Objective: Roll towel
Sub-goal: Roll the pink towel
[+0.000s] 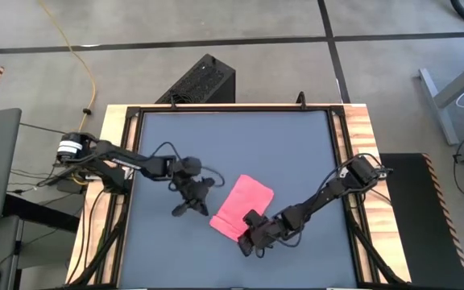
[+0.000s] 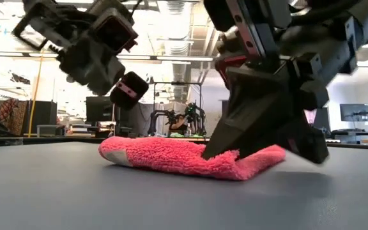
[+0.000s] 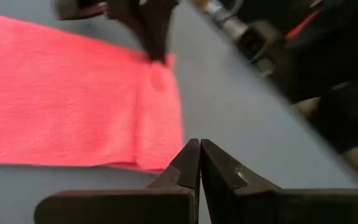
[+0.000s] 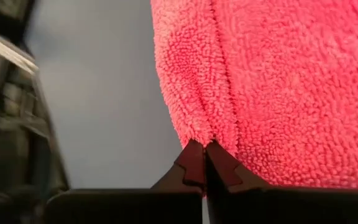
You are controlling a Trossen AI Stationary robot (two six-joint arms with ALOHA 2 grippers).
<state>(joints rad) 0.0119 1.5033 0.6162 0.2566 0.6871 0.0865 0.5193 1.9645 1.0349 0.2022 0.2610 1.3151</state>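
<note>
Right gripper (image 2: 235,150), nearest the low camera and hiding part of the towel (image 1: 242,206), is clenched on its near edge; pink, folded flat, towel lies mid-table (image 1: 296,137); left gripper (image 1: 190,203) sits just beside its other side, fingers closed empty.

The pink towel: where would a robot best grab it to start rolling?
Probably at a short end's edge, coming in low along the table: the towel lies flat as a folded strip. The right gripper is shut on that near edge.
</note>
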